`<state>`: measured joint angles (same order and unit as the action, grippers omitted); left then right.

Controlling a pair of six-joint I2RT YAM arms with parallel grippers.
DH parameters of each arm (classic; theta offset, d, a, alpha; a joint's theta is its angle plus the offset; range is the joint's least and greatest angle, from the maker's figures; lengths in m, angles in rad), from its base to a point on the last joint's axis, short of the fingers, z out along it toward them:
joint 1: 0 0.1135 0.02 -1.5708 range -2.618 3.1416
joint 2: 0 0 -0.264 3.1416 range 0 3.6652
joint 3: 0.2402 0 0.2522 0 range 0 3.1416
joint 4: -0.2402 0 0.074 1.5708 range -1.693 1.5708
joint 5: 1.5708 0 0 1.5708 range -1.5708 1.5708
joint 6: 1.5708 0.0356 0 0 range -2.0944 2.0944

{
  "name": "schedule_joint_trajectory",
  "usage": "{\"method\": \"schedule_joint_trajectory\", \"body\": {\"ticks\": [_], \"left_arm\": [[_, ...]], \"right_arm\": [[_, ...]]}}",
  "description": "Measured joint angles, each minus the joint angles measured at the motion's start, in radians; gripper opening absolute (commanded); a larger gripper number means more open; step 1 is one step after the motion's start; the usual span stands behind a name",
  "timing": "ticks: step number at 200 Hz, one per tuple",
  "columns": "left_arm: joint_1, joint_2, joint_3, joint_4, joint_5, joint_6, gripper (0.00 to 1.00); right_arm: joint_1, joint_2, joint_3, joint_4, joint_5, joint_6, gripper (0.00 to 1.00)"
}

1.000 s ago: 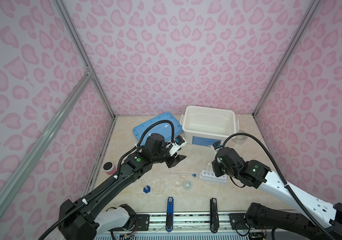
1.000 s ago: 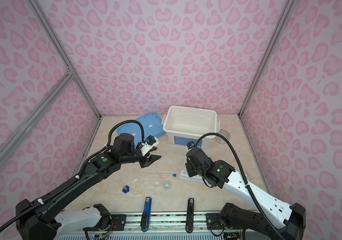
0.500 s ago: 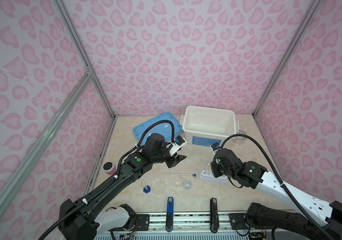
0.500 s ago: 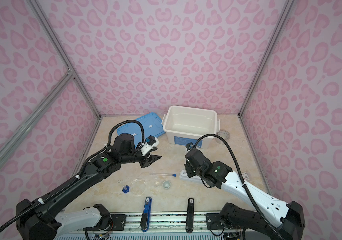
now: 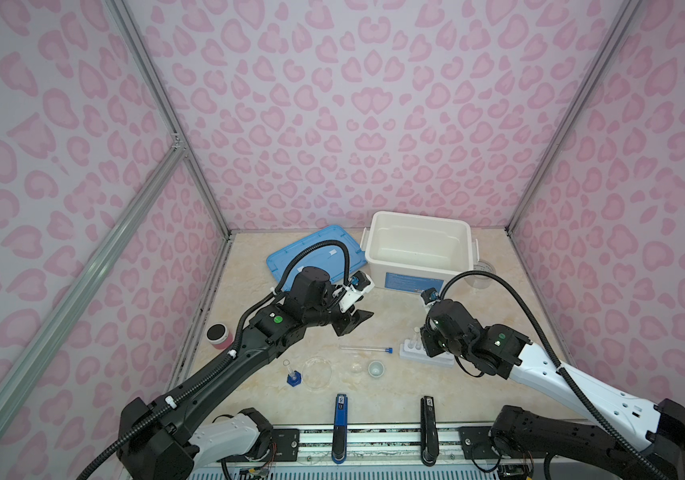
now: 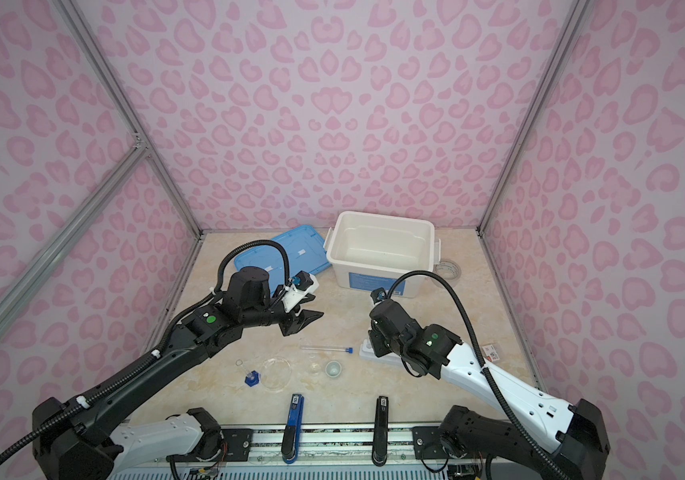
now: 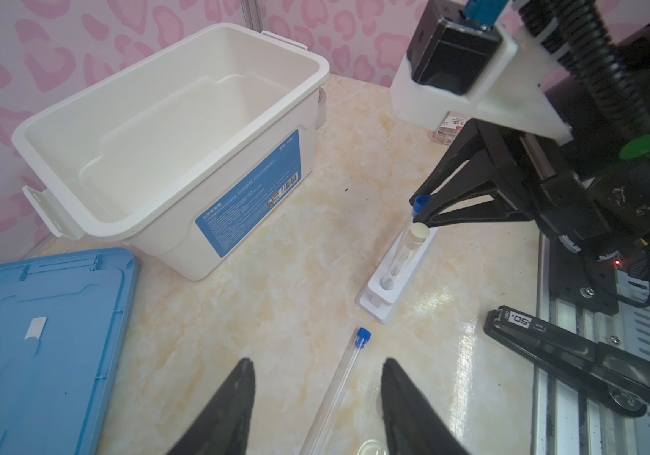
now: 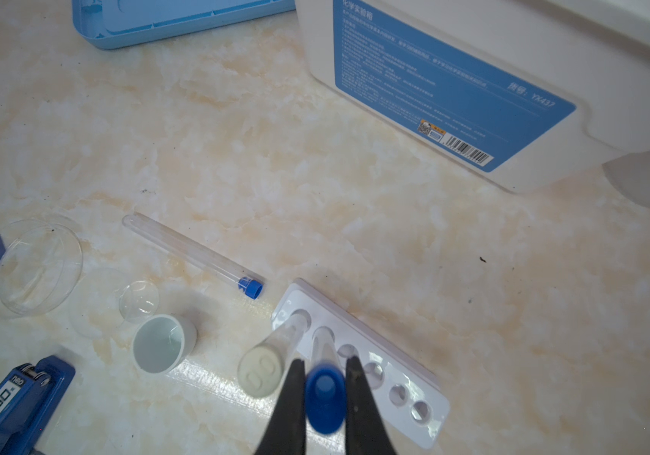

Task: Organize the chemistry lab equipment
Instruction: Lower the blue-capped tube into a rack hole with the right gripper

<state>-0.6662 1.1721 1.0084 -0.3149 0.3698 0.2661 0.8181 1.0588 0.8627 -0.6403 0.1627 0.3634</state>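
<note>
Blue-capped tube [image 8: 325, 398] in rack [image 8: 390, 364] pinched by right gripper [image 8: 323, 361]; left gripper [image 7: 317, 362] half-open

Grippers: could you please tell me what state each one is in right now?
Left gripper: open, empty.
Right gripper: shut on the blue-capped tube in the rack.

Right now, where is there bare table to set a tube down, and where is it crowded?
Widest bare patch: the marble between the front wall of the white bin and the lying blue-capped tube, beside the rack; the left pincer hangs over it. Crowded: the front strip, where blue-based cylinder, round dish and white cup sit close together.
</note>
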Motion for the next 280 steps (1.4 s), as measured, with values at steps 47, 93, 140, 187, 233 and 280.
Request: {"method": "schedule_joint_trajectory", "body": {"ticks": [47, 93, 140, 187, 233, 280], "left_arm": [[0.0, 0.0, 0.0, 0.0, 0.0, 0.0, 0.54], [0.0, 0.0, 0.0, 0.0, 0.0, 0.0, 0.54], [0.0, 0.0, 0.0, 0.0, 0.0, 0.0, 0.54], [0.0, 0.0, 0.0, 0.0, 0.0, 0.0, 0.54], [0.0, 0.004, 0.0, 0.0, 0.0, 0.0, 0.54], [0.0, 0.01, 0.0, -0.001, 0.0, 0.001, 0.54]], "right_arm": [[0.0, 0.001, -0.008, 0.007, -0.003, 0.0, 0.09], [0.0, 0.001, -0.009, 0.008, -0.004, 0.0, 0.09], [0.0, 0.001, -0.01, 0.014, -0.006, 0.0, 0.1], [0.0, 0.001, -0.01, 0.014, -0.006, 0.0, 0.16], [-0.001, -0.003, -0.002, 0.013, -0.006, 0.0, 0.2], [-0.001, -0.017, 0.015, 0.011, -0.008, 0.0, 0.23]]}}
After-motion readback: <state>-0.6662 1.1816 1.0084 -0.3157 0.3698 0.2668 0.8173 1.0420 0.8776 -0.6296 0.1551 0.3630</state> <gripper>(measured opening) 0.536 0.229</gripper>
